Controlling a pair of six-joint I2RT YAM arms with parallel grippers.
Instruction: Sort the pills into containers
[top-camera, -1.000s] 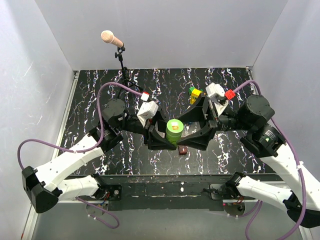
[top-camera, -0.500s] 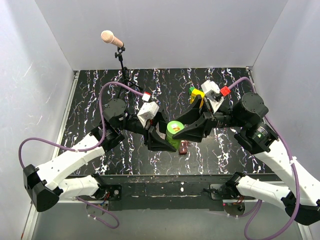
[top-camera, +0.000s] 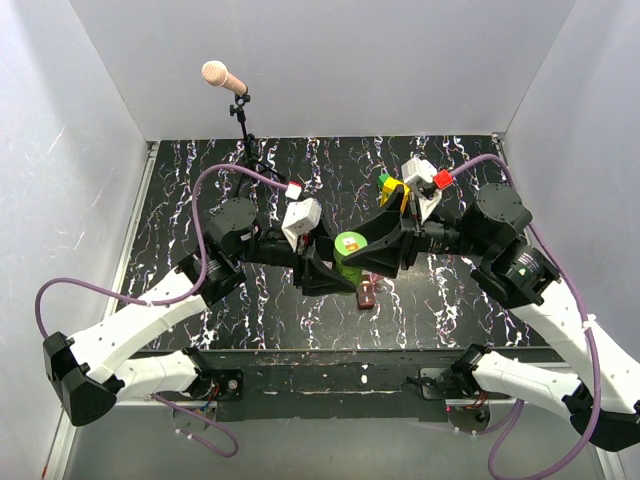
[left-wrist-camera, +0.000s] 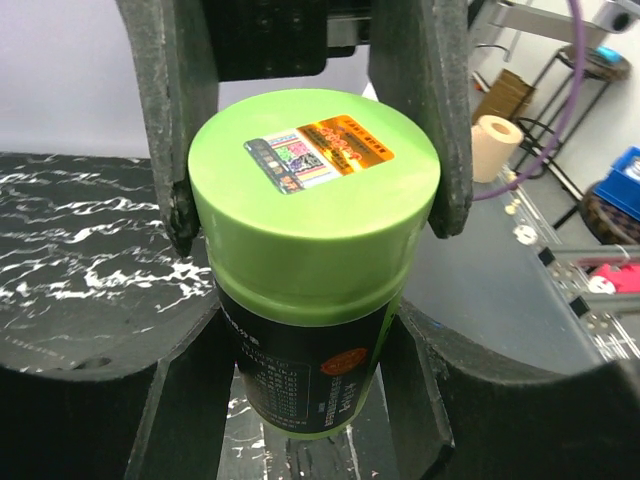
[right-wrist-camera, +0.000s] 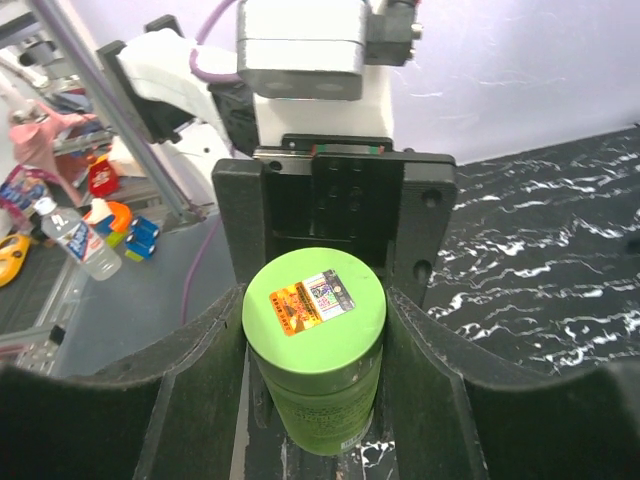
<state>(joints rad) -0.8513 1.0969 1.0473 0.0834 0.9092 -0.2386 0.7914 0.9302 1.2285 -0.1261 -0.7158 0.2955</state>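
The green bottle (top-camera: 349, 248) is held upright above mid-table, its lid (left-wrist-camera: 315, 190) on and bearing an orange sticker. My left gripper (top-camera: 328, 268) is shut on the bottle's dark-labelled body (left-wrist-camera: 300, 370), one finger on each side. From the right, my right gripper (top-camera: 365, 250) is shut on the lid (right-wrist-camera: 313, 305), and its fingers (right-wrist-camera: 205, 370) press the lid's rim. Just in front of the bottle the small red-brown box (top-camera: 367, 293) lies on the table. No pills show in any view.
A yellow-and-green toy brick stack (top-camera: 392, 187) stands behind the right gripper. At the back left there is a microphone (top-camera: 222, 78) on a stand. White walls close in the black marbled table (top-camera: 180, 170) on three sides.
My right gripper has moved left onto the bottle and closed round its lid. The bottle, still in the left gripper, has shifted slightly towards the back.
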